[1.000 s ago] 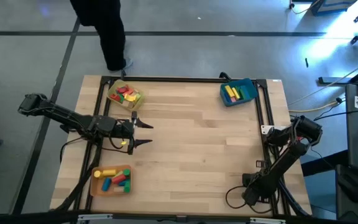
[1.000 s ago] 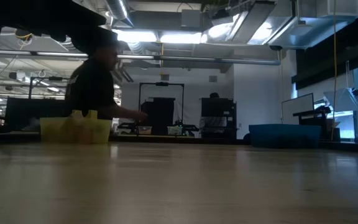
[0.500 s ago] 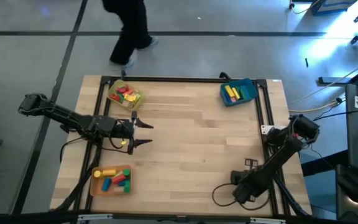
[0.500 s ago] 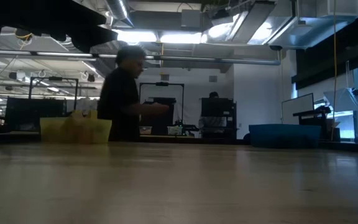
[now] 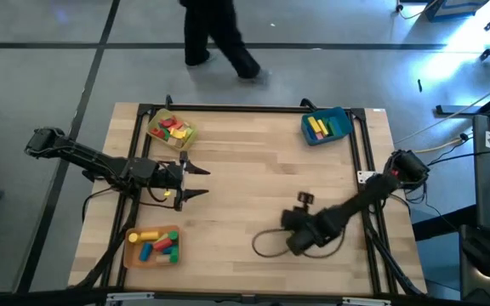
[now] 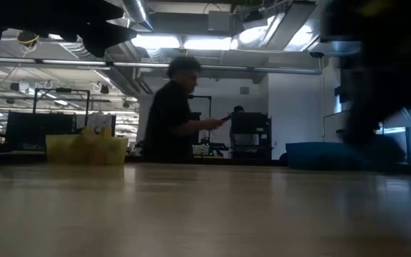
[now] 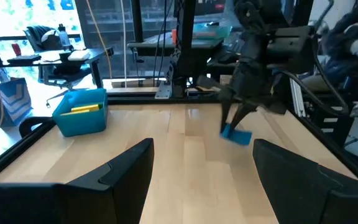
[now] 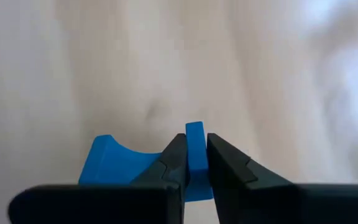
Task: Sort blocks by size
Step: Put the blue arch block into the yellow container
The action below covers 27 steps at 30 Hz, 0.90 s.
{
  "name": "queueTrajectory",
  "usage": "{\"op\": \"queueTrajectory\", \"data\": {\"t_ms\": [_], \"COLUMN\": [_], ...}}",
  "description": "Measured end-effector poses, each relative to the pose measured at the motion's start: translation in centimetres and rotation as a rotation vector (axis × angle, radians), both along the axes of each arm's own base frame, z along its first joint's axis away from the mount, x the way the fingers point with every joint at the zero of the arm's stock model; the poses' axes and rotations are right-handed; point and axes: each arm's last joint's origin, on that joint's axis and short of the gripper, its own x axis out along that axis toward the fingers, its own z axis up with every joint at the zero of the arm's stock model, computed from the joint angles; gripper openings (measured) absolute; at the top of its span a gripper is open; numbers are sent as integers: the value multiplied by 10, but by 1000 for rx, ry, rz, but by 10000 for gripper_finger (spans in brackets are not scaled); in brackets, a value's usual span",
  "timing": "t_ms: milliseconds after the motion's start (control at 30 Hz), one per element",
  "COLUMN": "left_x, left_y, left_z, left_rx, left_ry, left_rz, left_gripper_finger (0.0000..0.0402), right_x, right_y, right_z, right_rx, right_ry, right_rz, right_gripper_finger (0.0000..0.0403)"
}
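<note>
The right gripper [image 8: 191, 163] is pinching a blue arch block [image 8: 143, 168], its two dark fingers [image 8: 174, 160] pressed against one upright leg of the piece. The block's curved cut-out is showing just beside the fingers, and the wooden table [image 8: 166, 68] is lying beyond it. From the left wrist, the same block [image 7: 236, 134] is hanging at the tip of the right gripper [image 7: 235, 122], close to the table surface near the middle of the board. From above, the right arm is reaching from the table's right edge toward the centre, with the right gripper [image 5: 303, 201] pointing mostly down at the table.

The left gripper [image 5: 196, 182] is hovering over the left part of the table with its fingers [image 7: 123, 171] spread wide and nothing between them.

Other blocks are sitting in trays: a yellow tray [image 5: 170, 130] at the far left corner is holding mostly red pieces, a blue tray [image 5: 327, 126] at the far right is holding yellow and green ones, and an orange tray [image 5: 151, 246] at the near left is holding mixed colours.

A person [image 5: 215, 34] is walking on the floor beyond the table's far edge.
</note>
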Motion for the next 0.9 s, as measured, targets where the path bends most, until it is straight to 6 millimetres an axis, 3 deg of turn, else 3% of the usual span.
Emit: {"op": "queueTrajectory", "data": {"t_ms": [200, 400, 633, 900], "left_x": [1, 5, 3, -17], "left_y": [1, 7, 9, 14], "left_z": [6, 21, 44, 69], "left_rx": [-7, 41, 112, 33], "left_ry": [-19, -23, -47, -166], "left_rz": [9, 116, 120, 131], "left_gripper_finger": [260, 260, 260, 260], "right_x": [42, 79, 112, 144], "right_y": [-40, -93, -158, -217], "right_z": [7, 17, 31, 21], "right_rx": [-118, -208, -182, -145], "right_ry": [-177, -297, -485, -790], "right_rz": [-13, -18, 29, 71], "right_gripper_finger": [46, 48, 47, 47]}}
